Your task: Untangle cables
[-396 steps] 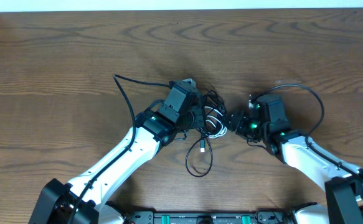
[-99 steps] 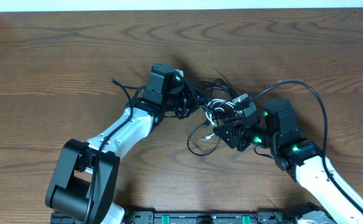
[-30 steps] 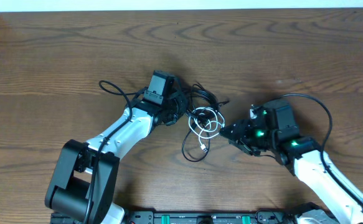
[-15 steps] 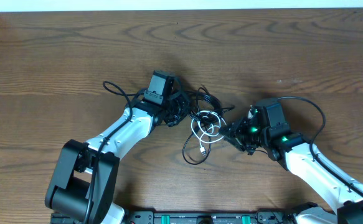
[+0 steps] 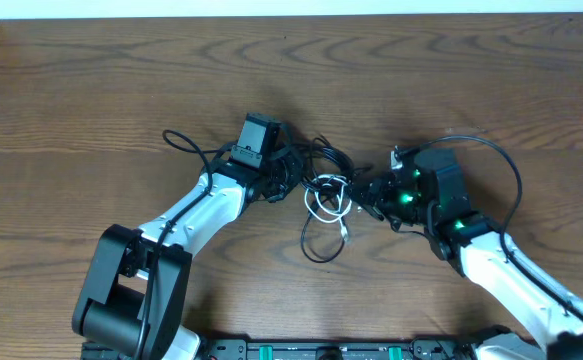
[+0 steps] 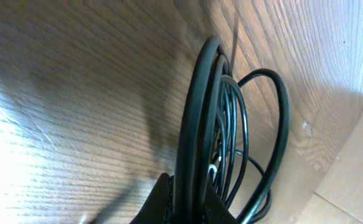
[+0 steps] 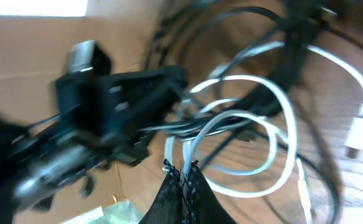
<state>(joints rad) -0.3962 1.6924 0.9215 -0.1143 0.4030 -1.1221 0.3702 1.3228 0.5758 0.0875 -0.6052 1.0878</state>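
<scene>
Two arms reach in over the wooden table (image 5: 91, 80) and meet at one tangle of cables (image 5: 323, 182) near its middle. One white cable (image 5: 314, 203) shows there, wound in a few small coils, with its plug end (image 5: 343, 231) pointing toward the near edge. The black cables (image 5: 316, 158) are knotted together, and their number cannot be told from the knot. One black loop runs out of it and lies flat on the table just below the white coils.

The left claw (image 5: 289, 178) sits at the left side of the tangle. In the left wrist view its two fingers (image 6: 161, 198) are closed tight on the black cables, with several strands side by side rising from the grip in tall arcs.

The right claw (image 5: 361, 190) sits at the right side, facing the other claw. In the right wrist view its two fingertips (image 7: 169, 193) are pressed together with the white cable pinched between them, and its white coils fan out beyond the tips.

One thick black wire (image 5: 516, 175) arcs over the right arm, apart from the tangle.
</scene>
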